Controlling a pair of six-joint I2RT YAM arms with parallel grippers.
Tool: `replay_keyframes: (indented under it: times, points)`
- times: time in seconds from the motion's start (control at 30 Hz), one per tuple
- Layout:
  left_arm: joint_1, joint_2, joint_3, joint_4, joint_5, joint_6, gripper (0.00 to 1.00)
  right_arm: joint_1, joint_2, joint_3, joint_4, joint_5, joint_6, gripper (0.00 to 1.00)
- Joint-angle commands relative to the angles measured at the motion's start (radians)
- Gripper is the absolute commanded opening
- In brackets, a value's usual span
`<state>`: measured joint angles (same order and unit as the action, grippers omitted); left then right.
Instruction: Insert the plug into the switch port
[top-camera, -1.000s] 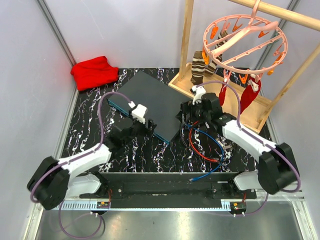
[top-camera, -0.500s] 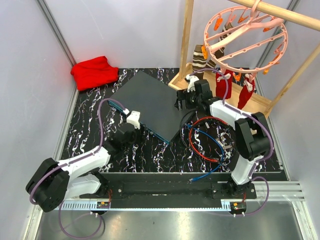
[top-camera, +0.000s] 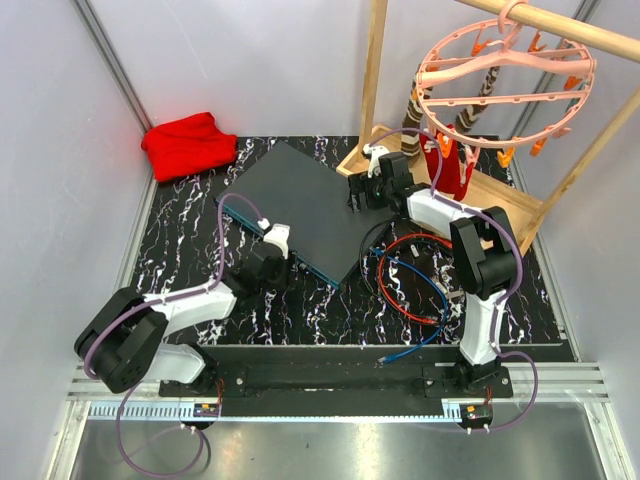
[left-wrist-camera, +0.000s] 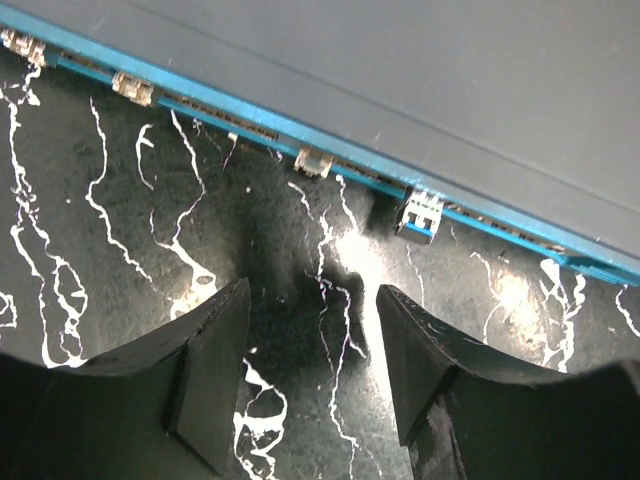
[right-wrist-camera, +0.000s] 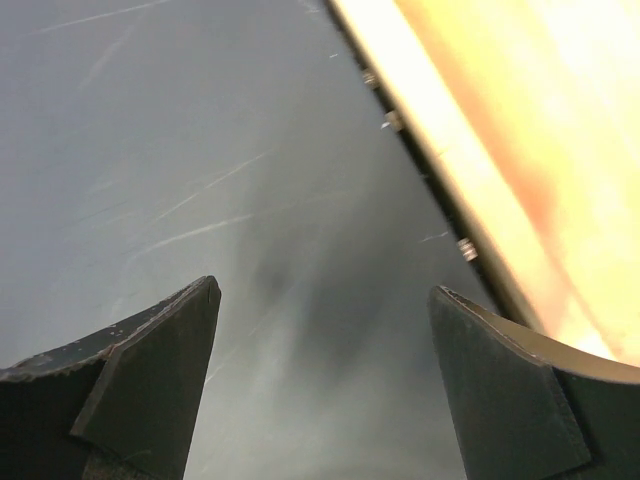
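Top cam looks down from high at the near side; wrist cams sit super close, all three sharing the switch (top-camera: 300, 198).

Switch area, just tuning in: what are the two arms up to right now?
Neither arm holds anything. The left claw hovers open over the marble table, just in front of the teal socket edge of the switch. The right claw hangs wide open above the switch's dark top, near the wooden tray. The red and blue cables lie loose on the table beside the switch, so no plug is picked up yet.
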<state>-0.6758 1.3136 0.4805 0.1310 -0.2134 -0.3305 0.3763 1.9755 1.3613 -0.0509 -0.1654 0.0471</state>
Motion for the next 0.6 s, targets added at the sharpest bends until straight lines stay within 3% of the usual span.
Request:
replay_keyframes:
  times: [0.0, 0.33, 0.57]
  points:
    - [-0.001, 0.026, 0.049, 0.075, -0.004, -0.005, 0.57, -0.01, 0.036, 0.074, 0.006, 0.081, -0.043, 0.94]
    - [-0.001, 0.082, 0.078, 0.09, 0.002, -0.008, 0.57, -0.022, 0.12, 0.127, -0.032, 0.076, -0.09, 0.94]
    - [0.001, 0.105, 0.086, 0.096, -0.001, -0.008, 0.56, -0.022, 0.158, 0.16, -0.109, -0.042, -0.098, 0.94]
